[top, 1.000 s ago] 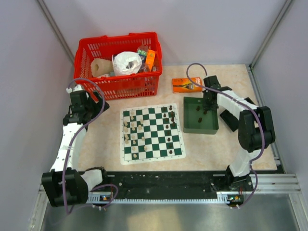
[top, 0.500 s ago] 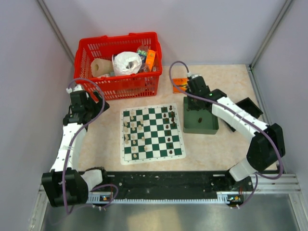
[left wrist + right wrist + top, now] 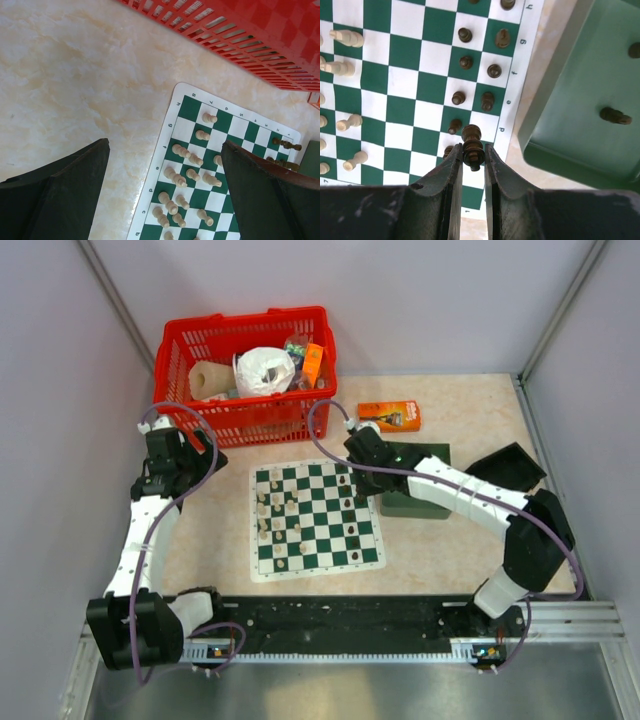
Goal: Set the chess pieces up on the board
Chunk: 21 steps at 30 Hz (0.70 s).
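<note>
I hold a small dark brown plastic chess piece (image 3: 472, 142) squeezed tight in the right gripper (image 3: 472, 155), just above the edge of the flat green and white checked board (image 3: 410, 80). Ahead of the gripper, dark pieces (image 3: 466, 62) stand in two rows. To its left, some cream pieces (image 3: 347, 37) stand upright. To its right, at least two more wait in the dark green plastic tray (image 3: 580, 75). The left gripper (image 3: 165, 145) hangs wide apart, holding nothing. I think we are well along, not done.

A robotics lab cell: plain grey walls (image 3: 450, 300), a metal rail (image 3: 570, 623) and a marble-patterned table (image 3: 455, 545).

White arm links (image 3: 128, 565), black joints, purple cables (image 3: 311, 430); claw fingers (image 3: 447, 185) dark, seemingly scuffed
</note>
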### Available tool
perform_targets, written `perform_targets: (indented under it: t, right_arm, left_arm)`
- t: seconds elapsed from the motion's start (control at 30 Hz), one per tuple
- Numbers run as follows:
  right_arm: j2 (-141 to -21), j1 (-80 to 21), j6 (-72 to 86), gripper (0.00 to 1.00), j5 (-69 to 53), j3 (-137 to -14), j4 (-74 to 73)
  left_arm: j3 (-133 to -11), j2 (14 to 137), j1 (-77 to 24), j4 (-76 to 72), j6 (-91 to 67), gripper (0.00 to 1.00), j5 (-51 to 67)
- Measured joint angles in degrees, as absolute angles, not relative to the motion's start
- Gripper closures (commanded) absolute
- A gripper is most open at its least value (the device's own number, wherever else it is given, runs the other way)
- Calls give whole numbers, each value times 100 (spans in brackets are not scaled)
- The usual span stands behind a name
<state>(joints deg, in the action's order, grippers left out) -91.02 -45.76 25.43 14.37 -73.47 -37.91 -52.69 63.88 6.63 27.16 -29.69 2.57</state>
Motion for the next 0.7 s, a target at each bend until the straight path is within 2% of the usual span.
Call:
perform_targets:
  t: [0.7]
  right_arm:
    - [-9642,-4801,2882,86,1605,-6831,-3684]
  left_arm:
    - [-5266,6390,663,2700,-2991,2,346]
